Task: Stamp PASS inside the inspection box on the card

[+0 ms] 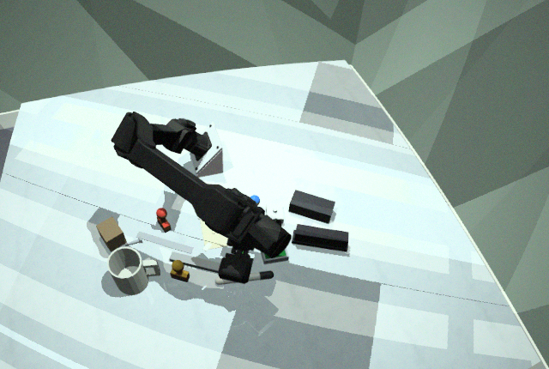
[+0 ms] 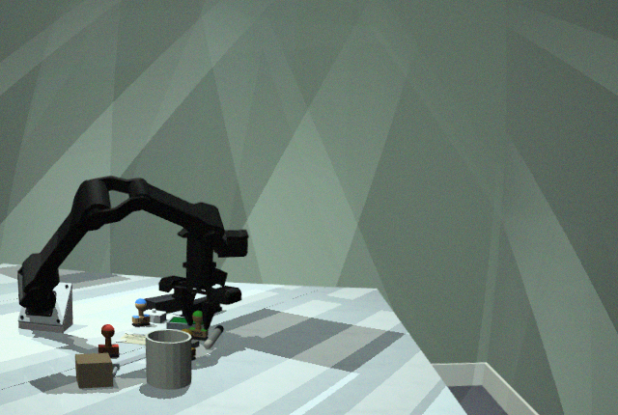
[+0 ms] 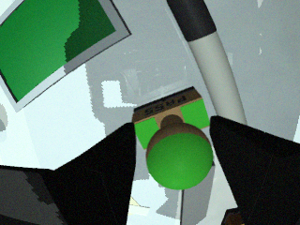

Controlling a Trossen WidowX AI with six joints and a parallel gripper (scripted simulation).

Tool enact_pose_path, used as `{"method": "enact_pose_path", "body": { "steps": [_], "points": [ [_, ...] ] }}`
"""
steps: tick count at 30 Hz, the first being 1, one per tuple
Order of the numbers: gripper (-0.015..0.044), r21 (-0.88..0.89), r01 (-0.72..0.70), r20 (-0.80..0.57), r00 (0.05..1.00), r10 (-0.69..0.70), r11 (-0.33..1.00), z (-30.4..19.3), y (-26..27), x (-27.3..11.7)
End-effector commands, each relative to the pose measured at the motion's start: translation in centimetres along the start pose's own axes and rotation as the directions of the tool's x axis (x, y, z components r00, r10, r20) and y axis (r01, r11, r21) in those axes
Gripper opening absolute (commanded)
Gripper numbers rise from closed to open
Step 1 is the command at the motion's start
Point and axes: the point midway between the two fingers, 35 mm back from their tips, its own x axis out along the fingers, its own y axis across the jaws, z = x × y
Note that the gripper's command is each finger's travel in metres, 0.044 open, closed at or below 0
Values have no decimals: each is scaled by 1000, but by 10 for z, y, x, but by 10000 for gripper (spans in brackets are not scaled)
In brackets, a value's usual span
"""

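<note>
The PASS stamp [image 2: 198, 319] [image 3: 179, 157], with a green knob and a wooden base, stands upright on the bench beside the marker, as far as the exterior view shows. My gripper [image 2: 199, 324] [image 3: 172, 127] is open around it, one finger on each side of the knob with narrow gaps. The green ink pad [image 1: 275, 256] [image 2: 177, 320] [image 3: 39, 49] lies close by, at upper left in the wrist view. The pale yellow card [image 1: 213, 237] [image 2: 131, 338] is partly hidden by the arm in the top view; its box and any print cannot be made out.
The marker [image 1: 256, 276] [image 2: 213, 337] [image 3: 220, 70] lies right beside the stamp. A grey mug [image 1: 128, 274] [image 2: 168, 363], brown block [image 1: 111, 232] [image 2: 94, 371], red stamp [image 1: 162, 217] [image 2: 107, 338], yellow stamp [image 1: 178, 269], blue stamp [image 1: 254, 199] [image 2: 140, 313] and two black blocks [image 1: 311, 206] [image 1: 320, 238] stand around.
</note>
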Motion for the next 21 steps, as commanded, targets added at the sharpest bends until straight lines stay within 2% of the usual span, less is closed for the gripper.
{"method": "enact_pose_path", "body": {
  "steps": [1,4,12,21],
  "points": [
    [257,1,0,0,1000,0,1000,0,0,0],
    [257,-5,1,2,1000,-1,1000,1,-1,-10],
    [257,-64,19,10,1000,-19,998,0,2,-115],
    [257,-65,20,10,1000,-19,998,0,2,-117]
  ]
}}
